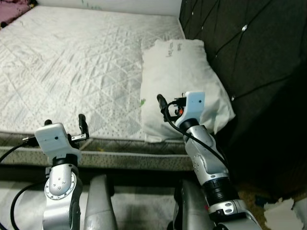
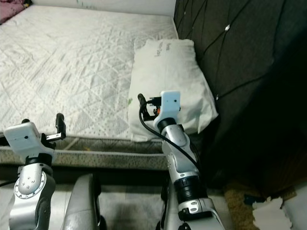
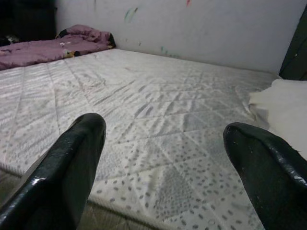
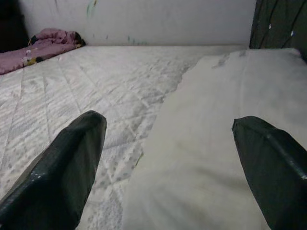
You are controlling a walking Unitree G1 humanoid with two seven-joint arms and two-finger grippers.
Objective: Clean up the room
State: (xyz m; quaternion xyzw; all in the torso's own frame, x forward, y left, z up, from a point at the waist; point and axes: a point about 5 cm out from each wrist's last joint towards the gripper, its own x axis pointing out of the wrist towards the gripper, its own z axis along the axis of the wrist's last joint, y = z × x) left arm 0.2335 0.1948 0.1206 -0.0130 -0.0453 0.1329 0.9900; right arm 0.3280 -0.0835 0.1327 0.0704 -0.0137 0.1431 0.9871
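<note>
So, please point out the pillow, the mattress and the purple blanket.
pillow (image 1: 180,79): left eye view, its middle.
mattress (image 1: 72,67): left eye view, bare quilted top.
purple blanket (image 3: 43,48): left wrist view, its folds.

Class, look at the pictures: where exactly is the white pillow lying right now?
The white pillow lies on the mattress, at the robot's right, against the dark tufted headboard. Its near end reaches the mattress's front edge, where the open right gripper hovers.

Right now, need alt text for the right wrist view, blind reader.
The right gripper hovers open above the near end of a white pillow lying on a bare quilted mattress. Its two black fingers frame the shot. A crumpled pink blanket sits in the far corner by a pale wall.
</note>
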